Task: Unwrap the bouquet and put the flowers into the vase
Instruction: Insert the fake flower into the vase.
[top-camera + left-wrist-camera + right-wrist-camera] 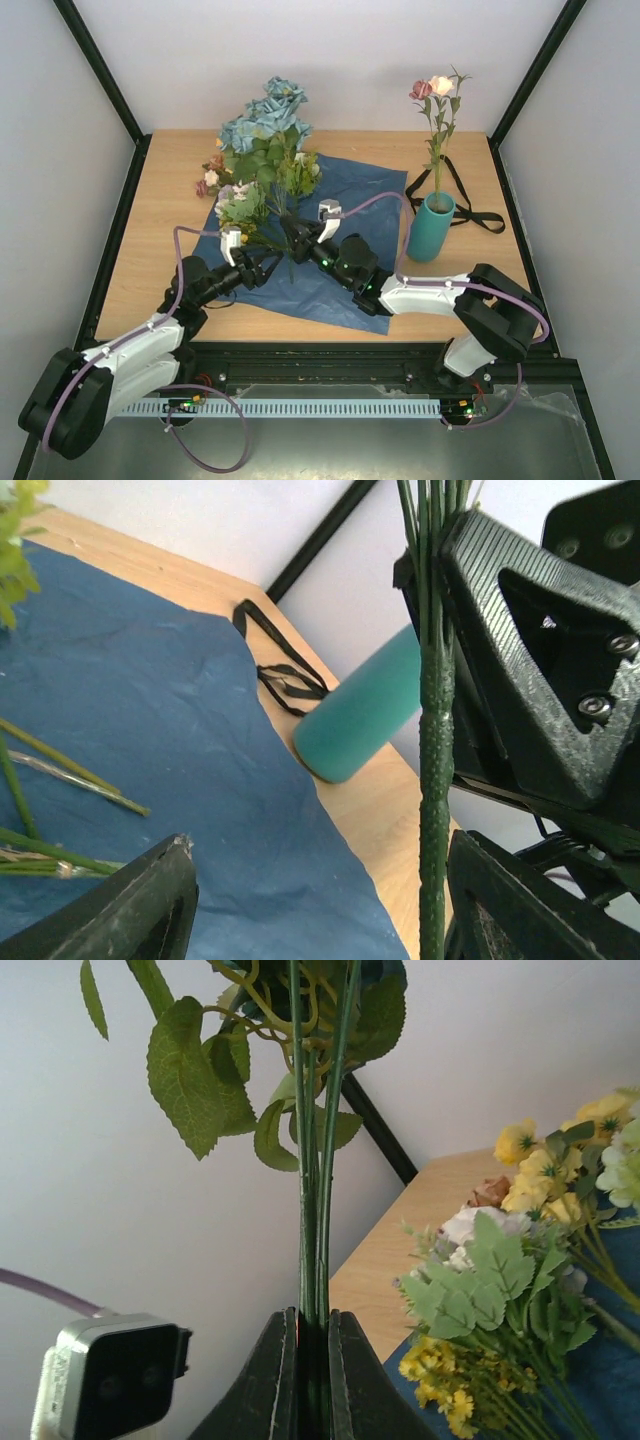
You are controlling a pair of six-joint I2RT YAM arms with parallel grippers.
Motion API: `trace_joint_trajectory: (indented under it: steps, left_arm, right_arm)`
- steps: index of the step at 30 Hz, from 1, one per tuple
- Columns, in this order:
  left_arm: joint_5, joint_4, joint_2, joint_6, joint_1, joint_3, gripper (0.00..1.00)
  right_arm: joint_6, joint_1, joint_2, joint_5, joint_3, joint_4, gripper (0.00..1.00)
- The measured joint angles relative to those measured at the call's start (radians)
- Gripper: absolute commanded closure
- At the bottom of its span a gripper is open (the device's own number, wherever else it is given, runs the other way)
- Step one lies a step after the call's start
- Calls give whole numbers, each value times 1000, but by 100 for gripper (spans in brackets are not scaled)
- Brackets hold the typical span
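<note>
The bouquet is unwrapped: its blue paper (pixel 350 195) lies flat on the table with loose flowers (pixel 245 200) on it. My right gripper (pixel 298 240) is shut on the green stems (pixel 318 1210) of a bunch of blue flowers (pixel 268 115) and holds it upright. My left gripper (pixel 268 262) stands open just below it. In the left wrist view that gripper (pixel 320 850) has the knobbly stem (pixel 436 740) between its fingers, close to the right finger (pixel 500 900). The teal vase (pixel 430 230) stands to the right with a pink and cream rose stem (pixel 437 95) in it.
The black ribbon (pixel 478 205) lies on the wood behind and right of the vase (pixel 360 720). Yellow, white and green sprays (pixel 500 1290) lie on the paper (pixel 150 710) left of the held bunch. Black frame posts edge the table.
</note>
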Motion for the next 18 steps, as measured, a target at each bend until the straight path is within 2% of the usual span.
trace_joint_trajectory:
  steps: [4, 9, 18]
  left_arm:
    - [22, 9, 22, 9, -28, 8, 32]
    - [37, 18, 46, 20, -51, 24, 27]
    - [45, 22, 75, 40, -74, 41, 52]
  right_arm:
    - [6, 29, 0, 5, -2, 0, 99]
    - [8, 43, -6, 16, -18, 0, 99]
    - [67, 48, -27, 14, -66, 12, 99]
